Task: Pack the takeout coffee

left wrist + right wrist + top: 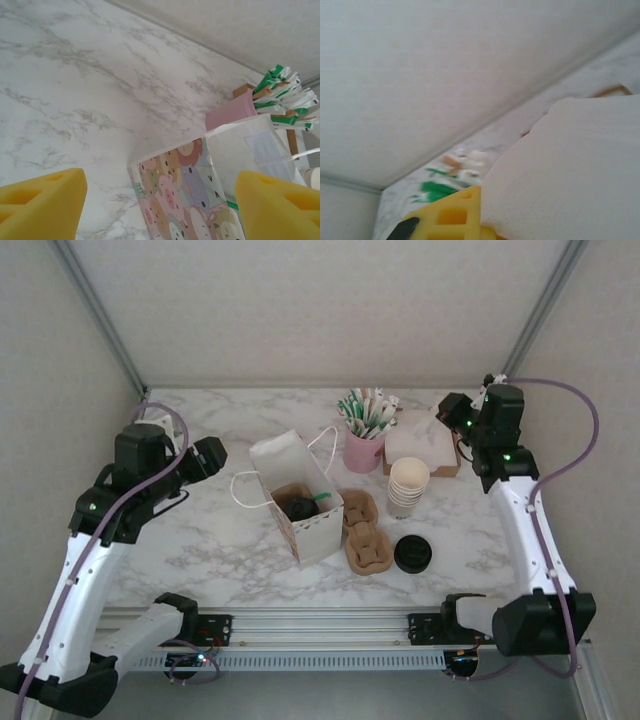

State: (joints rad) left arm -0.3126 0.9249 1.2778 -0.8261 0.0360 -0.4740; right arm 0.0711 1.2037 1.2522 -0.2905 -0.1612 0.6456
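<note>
L gripper (pixel 210 455) is held over the table (pixel 200 540) toward its left edge, just beside the bag (pixel 275 455), with fingers spread wide & nothing between them. Mid-table, the coffee (pixel 300 507) is seen inside the bag, seated in a carrier (pixel 285 493), so the main step is judged done. Spare carriers (pixel 365 537) & a loose lid (pixel 412 553) are seen toward the near edge. R gripper (pixel 455 415) is moving fast, high above the napkins (pixel 420 445) near the far right corner. One finger (pixel 445 217) is seen against paper, and it's pinched. Next, prob. the lifted napkin is to be carried to the bag.

Bare marble (pixel 236 443) between left tool (pixel 214 454) and bag (pixel 283 455)
</note>
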